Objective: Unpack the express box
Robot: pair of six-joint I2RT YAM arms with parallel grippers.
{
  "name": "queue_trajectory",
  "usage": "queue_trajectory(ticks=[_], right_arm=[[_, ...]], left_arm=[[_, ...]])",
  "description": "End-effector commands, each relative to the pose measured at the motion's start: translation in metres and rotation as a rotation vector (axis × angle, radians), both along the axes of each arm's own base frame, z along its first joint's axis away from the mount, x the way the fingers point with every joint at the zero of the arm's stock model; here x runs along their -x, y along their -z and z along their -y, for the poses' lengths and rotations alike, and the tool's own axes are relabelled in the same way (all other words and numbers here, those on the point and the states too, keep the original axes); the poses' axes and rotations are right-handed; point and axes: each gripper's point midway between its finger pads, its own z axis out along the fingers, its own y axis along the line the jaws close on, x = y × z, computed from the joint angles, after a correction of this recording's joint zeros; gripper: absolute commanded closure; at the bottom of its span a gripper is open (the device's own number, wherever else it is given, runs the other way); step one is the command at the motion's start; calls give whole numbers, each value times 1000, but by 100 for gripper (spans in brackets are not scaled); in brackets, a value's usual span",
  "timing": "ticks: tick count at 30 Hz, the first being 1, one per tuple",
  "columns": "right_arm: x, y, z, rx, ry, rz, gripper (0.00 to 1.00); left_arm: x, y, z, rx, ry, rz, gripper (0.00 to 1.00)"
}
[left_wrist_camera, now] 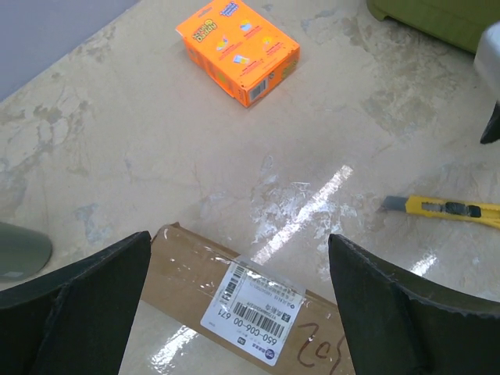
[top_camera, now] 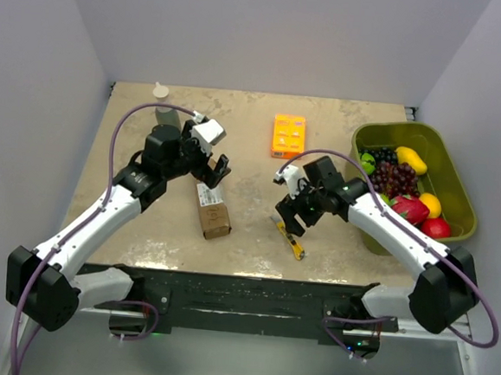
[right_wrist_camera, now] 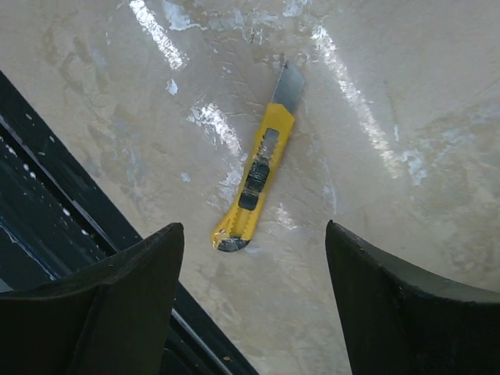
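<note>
so, express box (top_camera: 213,209): likely light, stiff cardboard; grasp across narrow sides
left gripper (left_wrist_camera: 238,248): wide open, empty, above it
right gripper (right_wrist_camera: 251,228): open, empty, over knife (right_wrist_camera: 258,176)

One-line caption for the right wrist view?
Open right tool hovers above a yellow utility knife on the table, blade out.
</note>
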Motion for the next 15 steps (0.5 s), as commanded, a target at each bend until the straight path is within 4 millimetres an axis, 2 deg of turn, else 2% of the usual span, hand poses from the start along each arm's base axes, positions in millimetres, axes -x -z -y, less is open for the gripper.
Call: queue_trajectory(ticks=[1, 4, 5, 11, 15], right_arm=[[2, 10, -20, -50, 134, -25, 26], [4, 21, -23, 3, 156, -31, 27], [5, 32, -24, 45, 158, -38, 27], [4, 57, -21, 160, 184, -64, 28], [7, 79, -17, 229, 218, -121, 29]], left_arm=[[-18, -27, -5, -3, -66, 66, 0], [-23, -33, -6, -4, -80, 90, 0], [-24, -33, -6, -7, -82, 92, 0], [-28, -54, -10, -1, -95, 136, 0], [-38, -77, -16, 13, -136, 203, 0]])
